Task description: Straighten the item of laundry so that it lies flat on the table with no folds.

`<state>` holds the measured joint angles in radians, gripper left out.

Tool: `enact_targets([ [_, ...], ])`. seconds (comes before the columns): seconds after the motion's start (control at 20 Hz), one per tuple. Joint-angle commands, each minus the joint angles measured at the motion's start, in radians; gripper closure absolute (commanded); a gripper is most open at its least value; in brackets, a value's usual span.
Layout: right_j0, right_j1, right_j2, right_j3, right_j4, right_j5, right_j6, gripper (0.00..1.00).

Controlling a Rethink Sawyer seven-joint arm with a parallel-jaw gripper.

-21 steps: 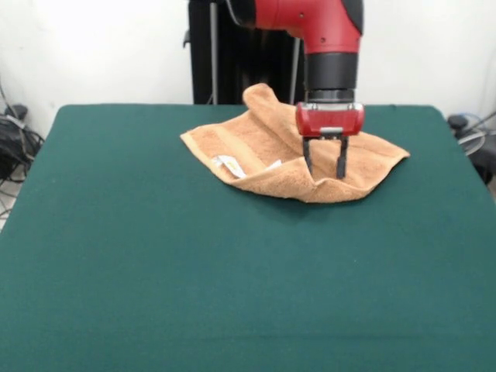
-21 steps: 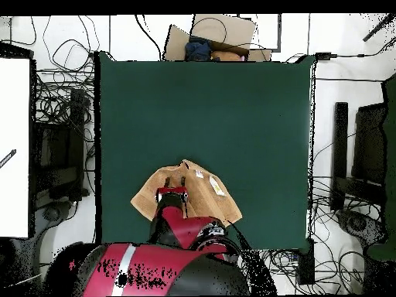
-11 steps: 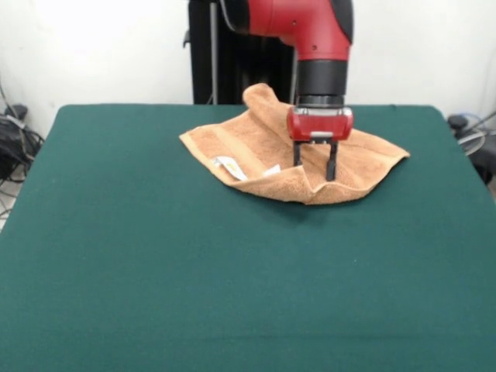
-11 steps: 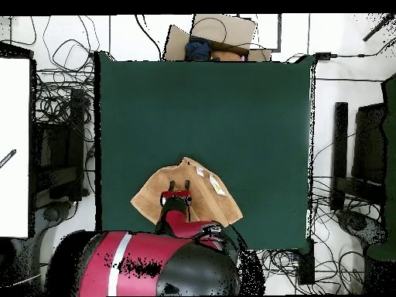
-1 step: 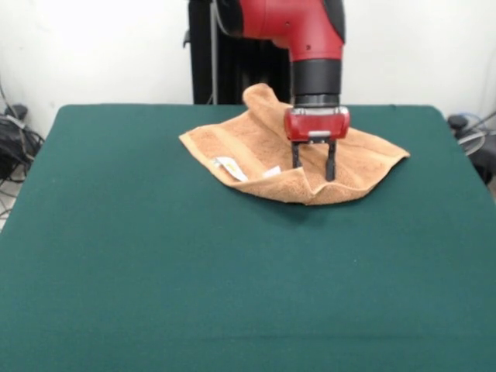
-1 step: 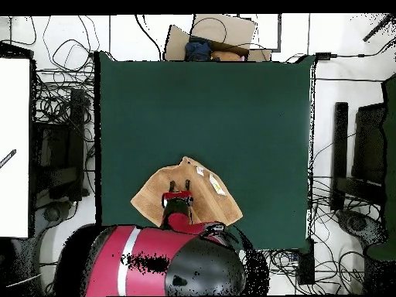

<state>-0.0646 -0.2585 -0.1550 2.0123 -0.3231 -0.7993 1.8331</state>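
Right now the towel [image 5: 287, 151] lies rumpled on the table [image 5: 232, 279], at the far side of the green top in the front view, a little right of the middle. It is a soft orange-tan terry piece, nubby in texture, with a raised hump [image 5: 262, 97] of cloth standing up at its far edge and a curled, rolled fold [image 5: 306, 190] along its near edge. A woven band runs across its left part, and white labels [image 5: 230, 165] stick out at the near-left hem. Its outline is irregular, with pointed corners to the left and right.

The gripper [image 5: 311, 171] hangs over the towel's middle, below a glossy red housing and a black cylindrical wrist. Its two thin dark fingers [image 5: 295, 155] are spread apart, pointing down at a slant, with cloth showing between them. The tips sit at or just above the towel's surface near the rolled fold; whether they touch it cannot be told.

From overhead, the towel [image 6: 213, 203] shows as a rough fan shape close to the table's [image 6: 205, 108] bottom edge, slightly left of centre, with the labels toward its upper right. The gripper [image 6: 179, 188] hangs over its centre, and the bulky red and black arm [image 6: 162, 263] covers the towel's lower edge. The felt-like tabletop is smooth, flat and matte.
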Motion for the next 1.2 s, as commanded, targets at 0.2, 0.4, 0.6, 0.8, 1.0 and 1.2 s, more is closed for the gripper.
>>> enact_targets([
  [0.2, -0.013, -0.104, 0.041, -0.111, 0.009, 0.267, 0.078, 0.0],
  [0.4, -0.024, -0.204, 0.069, -0.091, -0.002, 0.415, 0.071, 0.0],
  [0.6, -0.037, -0.251, 0.098, -0.12, -0.024, 0.506, 0.061, 0.0],
  [0.8, -0.072, -0.278, 0.14, -0.14, -0.066, 0.558, 0.06, 0.0],
  [1.0, -0.102, -0.279, 0.174, -0.154, -0.096, 0.578, 0.065, 0.0],
  [1.2, -0.113, -0.245, 0.184, -0.17, -0.111, 0.542, 0.078, 0.0],
])
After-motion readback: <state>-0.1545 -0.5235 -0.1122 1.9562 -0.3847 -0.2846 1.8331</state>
